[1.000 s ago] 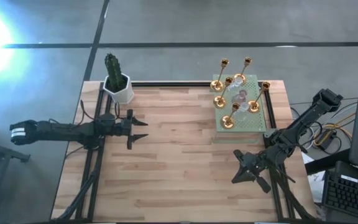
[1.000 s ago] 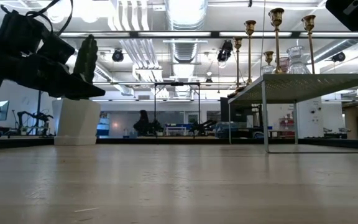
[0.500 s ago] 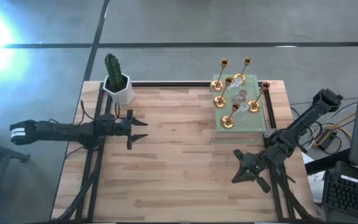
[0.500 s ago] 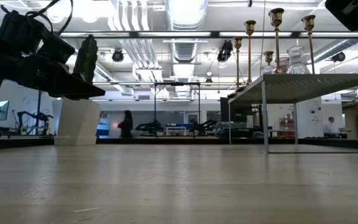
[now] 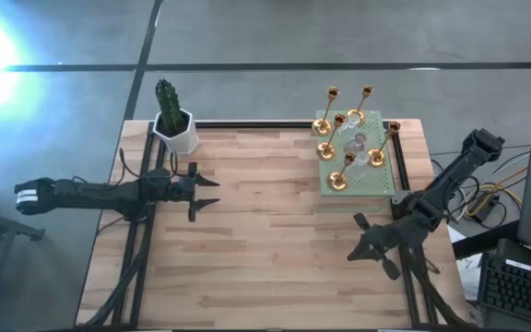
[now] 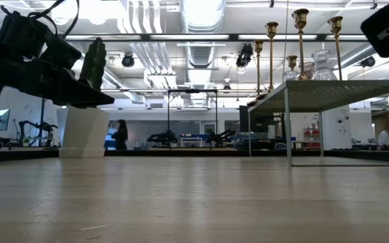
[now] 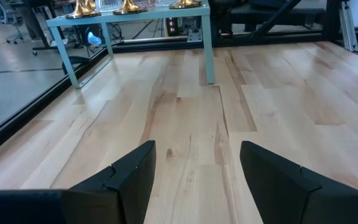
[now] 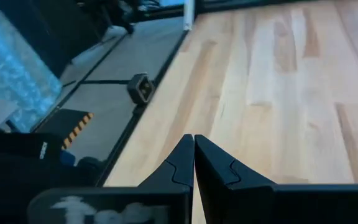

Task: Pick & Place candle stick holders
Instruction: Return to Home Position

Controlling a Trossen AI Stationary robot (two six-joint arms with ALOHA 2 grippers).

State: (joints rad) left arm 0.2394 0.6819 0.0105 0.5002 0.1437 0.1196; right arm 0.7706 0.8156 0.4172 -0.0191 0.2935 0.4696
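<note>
Looking straight down, I find the candle stick holders (image 5: 348,138) clustered on the green perforated shelf (image 5: 383,183), upper right of centre, and I see none on the table (image 5: 265,267) planks. My left gripper (image 5: 205,193) waits at middle left, fingers spread. The right gripper (image 5: 361,247) sits at lower right, below the shelf.

At table height, the gold stems stand upright at upper right, and the left arm hangs at upper left, before the cactus pot (image 6: 83,131).

Left wrist view: fingers (image 7: 132,177) wide apart, nothing between them.

Right wrist view: fingers (image 8: 179,163) pressed together, empty.

Homing well, I judge, means a slow retreat that keeps the right elbow clear of the shelf.
</note>
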